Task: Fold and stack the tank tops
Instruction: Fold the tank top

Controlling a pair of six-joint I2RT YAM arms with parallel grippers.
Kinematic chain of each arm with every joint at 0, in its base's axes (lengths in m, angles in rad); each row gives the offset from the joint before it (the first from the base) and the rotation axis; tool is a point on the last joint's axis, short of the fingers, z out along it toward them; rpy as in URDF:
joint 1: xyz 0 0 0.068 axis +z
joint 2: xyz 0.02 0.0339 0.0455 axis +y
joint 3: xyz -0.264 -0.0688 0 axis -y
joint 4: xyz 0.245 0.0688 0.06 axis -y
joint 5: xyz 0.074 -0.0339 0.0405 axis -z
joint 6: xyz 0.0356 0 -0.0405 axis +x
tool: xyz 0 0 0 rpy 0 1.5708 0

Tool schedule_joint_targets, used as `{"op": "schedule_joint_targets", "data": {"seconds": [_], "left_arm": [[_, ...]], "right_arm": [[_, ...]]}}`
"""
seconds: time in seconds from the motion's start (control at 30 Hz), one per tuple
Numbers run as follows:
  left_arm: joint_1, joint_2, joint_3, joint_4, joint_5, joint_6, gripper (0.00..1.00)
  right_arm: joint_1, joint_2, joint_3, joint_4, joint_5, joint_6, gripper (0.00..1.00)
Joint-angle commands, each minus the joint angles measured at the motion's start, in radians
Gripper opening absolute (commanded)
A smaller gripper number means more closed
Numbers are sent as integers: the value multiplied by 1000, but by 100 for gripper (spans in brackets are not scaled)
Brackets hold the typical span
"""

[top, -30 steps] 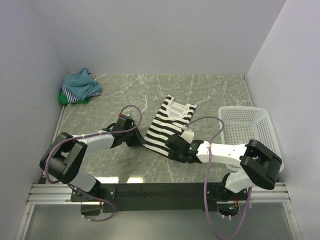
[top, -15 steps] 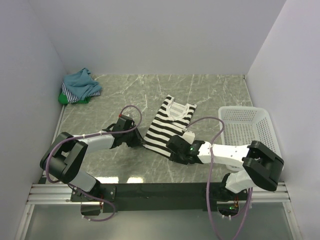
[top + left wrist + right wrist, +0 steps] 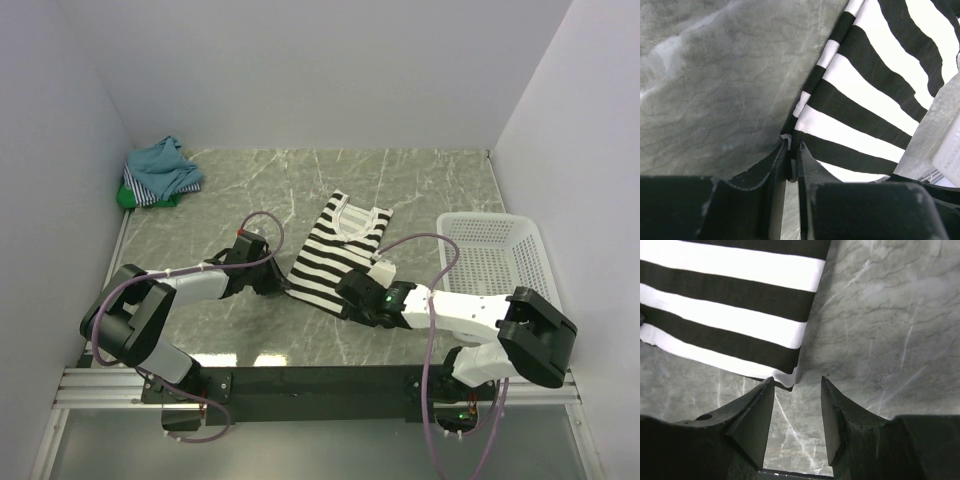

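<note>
Elbow and forearm on my right have drifted rightward and lower since a second ago. The black-and-white striped tank top (image 3: 335, 250) lies unmoved, flat at mid-table. My left fingers (image 3: 285, 290) pinch its near-left hem corner, almost closed. My right fingers (image 3: 347, 303) gape at the near-right corner, gripping nothing. The grey marbled table (image 3: 420, 190) sits between plain pale walls (image 3: 320, 80), with a heap of other tank tops (image 3: 160, 172) far left and a white basket (image 3: 495, 255) right.

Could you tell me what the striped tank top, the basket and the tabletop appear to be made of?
The striped tank top: soft matte cloth, lying limp. The basket: probably white plastic, moulded lattice walls. The tabletop: marble-look grey-green with pale veins, slight sheen; possibly laminate.
</note>
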Motion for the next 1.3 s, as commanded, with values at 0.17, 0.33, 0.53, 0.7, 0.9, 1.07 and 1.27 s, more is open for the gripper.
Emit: {"op": "schedule_joint_targets", "data": {"seconds": [0.17,0.33,0.53,0.7,0.9,1.07,1.27], "left_arm": [[-14,18,-30,-52,-19,14,18],[-14,19,-30,-48,-17,16,18],[-14,16,-34,-45,-17,17,18],[-14,21,-43,-39,-14,14,18],[-17,25,-50,-29,-5,14,15],[-27,16,-56,-30,-3,8,3],[-63,-106,-105,-93,-11,-49,1]], "right_arm": [[-10,26,36,-27,73,23,50],[-10,75,68,-4,59,4,50],[-7,163,117,-27,33,-32,47],[-1,212,131,-58,31,-46,41],[13,235,123,-70,12,-58,27],[15,207,111,-77,-5,-79,0],[27,66,73,-59,-103,-186,0]]}}
